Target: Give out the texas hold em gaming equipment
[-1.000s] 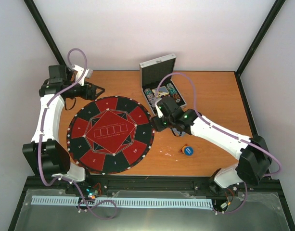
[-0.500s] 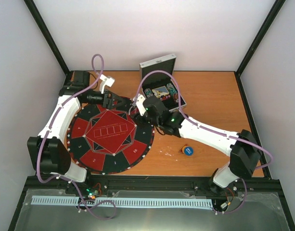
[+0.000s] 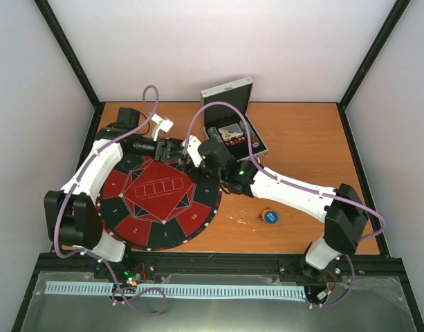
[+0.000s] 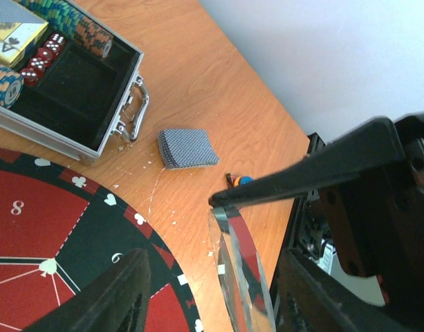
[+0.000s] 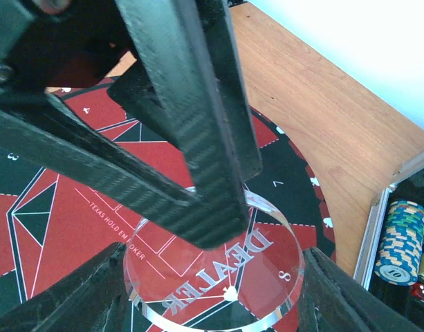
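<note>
**A:** Right now the right gripper is pinched on the rim of the clear DEALER disc. It's holding the disc high over the upper part of the mat, about the middle of the overhead view. The left gripper has its fingers spread wide, one on each side of the disc's flat faces, and neither is touching it.

**B:** Looks like a hand-off to me. If so, I'd want the left one to centre up first. In its own camera the disc is edge-on and sits closer to the finger on the right of the frame, so closing now would shove it sideways. It should close flat on the faces, and the right one shouldn't let go until that grip is firm. Clear plastic like that looks slippery.

**A:** Agreed, and bring it low over the mat in case it drops. The card deck is on bare wood just beside the case handle. A blue disc is sitting lower right in the overhead view. Neither of those looks dealt out yet.
</note>
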Robot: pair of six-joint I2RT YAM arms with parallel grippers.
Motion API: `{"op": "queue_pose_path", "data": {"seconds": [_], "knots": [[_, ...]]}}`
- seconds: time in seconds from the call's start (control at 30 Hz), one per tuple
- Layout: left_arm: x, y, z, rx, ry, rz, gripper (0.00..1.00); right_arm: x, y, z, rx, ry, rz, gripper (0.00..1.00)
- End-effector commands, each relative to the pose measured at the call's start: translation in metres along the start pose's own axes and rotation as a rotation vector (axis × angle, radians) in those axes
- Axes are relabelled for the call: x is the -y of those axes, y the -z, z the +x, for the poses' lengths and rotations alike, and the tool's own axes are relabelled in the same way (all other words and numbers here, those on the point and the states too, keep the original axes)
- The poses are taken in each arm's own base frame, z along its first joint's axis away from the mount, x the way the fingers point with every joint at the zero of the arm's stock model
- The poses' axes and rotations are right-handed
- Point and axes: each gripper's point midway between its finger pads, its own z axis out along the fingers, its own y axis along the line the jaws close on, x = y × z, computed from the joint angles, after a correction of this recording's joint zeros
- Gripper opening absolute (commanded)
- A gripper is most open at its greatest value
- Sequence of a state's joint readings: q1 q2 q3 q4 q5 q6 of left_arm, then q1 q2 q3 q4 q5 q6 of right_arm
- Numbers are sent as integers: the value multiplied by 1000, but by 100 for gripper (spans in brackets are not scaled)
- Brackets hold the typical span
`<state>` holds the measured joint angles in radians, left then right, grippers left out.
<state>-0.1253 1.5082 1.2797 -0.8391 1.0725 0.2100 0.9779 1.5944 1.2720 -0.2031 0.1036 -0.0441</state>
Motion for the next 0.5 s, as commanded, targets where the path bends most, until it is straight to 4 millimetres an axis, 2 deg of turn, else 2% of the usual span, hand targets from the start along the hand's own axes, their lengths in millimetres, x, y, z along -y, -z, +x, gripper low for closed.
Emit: {"op": "queue_pose_path", "data": {"seconds": [0.0, 0.27, 0.47], "knots": [[-7, -2, -6, 9, -19, -31, 50, -2, -1, -19, 37, 32, 37, 40], [-13, -5, 5, -8, 3, -46, 38, 7, -6, -17, 21, 37, 97, 40], [-9, -10, 8, -23, -10, -16, 33, 8, -10, -17, 22, 45, 100, 39]]}}
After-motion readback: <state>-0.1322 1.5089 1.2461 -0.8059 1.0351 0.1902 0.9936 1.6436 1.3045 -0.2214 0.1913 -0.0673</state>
